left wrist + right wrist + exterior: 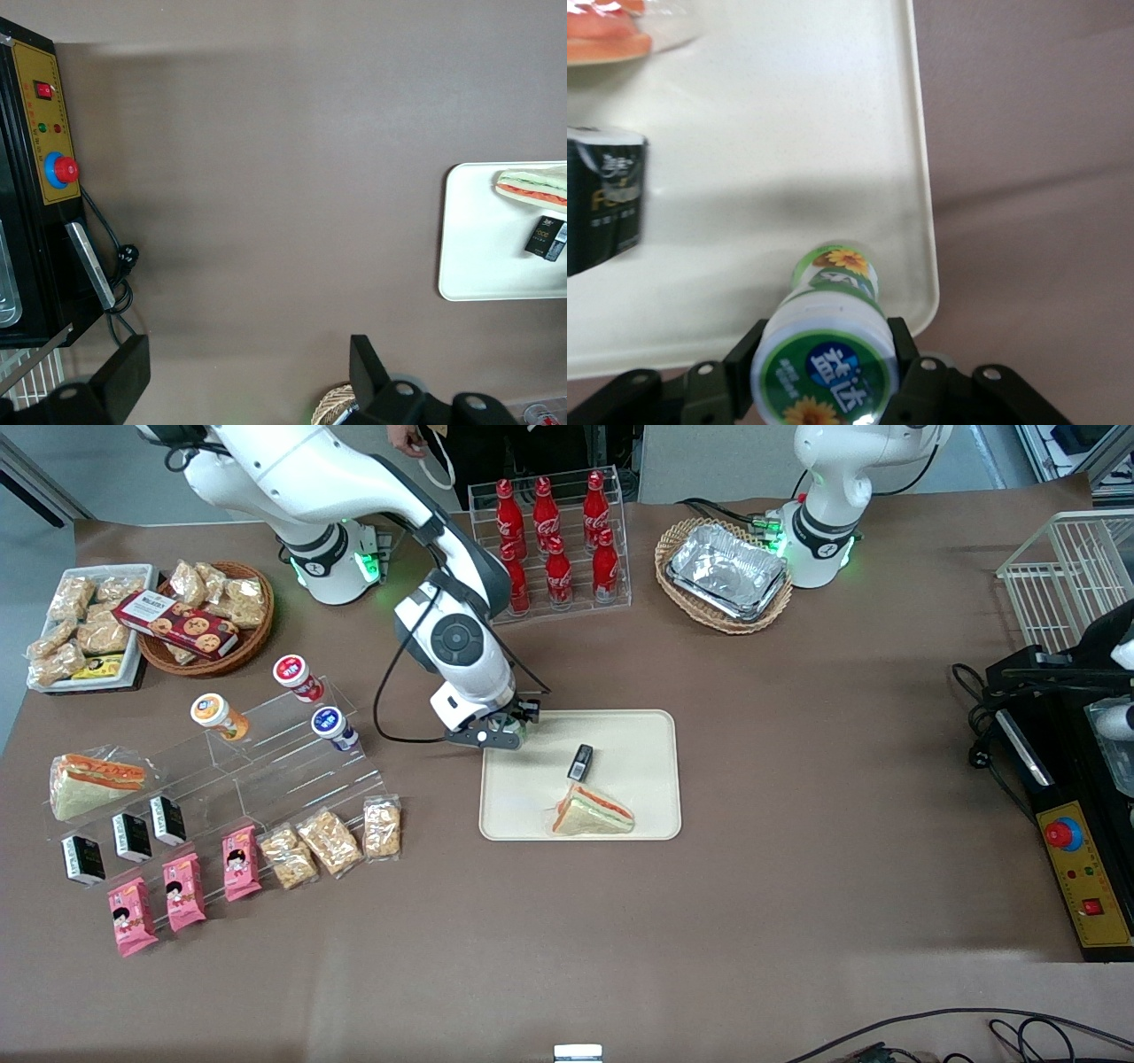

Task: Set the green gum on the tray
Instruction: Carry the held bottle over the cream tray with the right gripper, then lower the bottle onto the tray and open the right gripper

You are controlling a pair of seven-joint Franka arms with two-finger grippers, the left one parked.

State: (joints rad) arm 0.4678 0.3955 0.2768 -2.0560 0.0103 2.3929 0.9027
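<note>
Over the corner of the flat cream rectangular tray farthest from the front camera, the tool is clamped on the small green-lidded gum canister. I'd lower it straight, then let go. Its long axis tilts, lid toward the wrist, base toward the tray

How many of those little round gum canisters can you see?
4. Three sit on the clear stepped stand: orange-lidded canister, red-lidded canister, blue-lidded canister. The green gum is held in the gripper above the tray corner.
</note>
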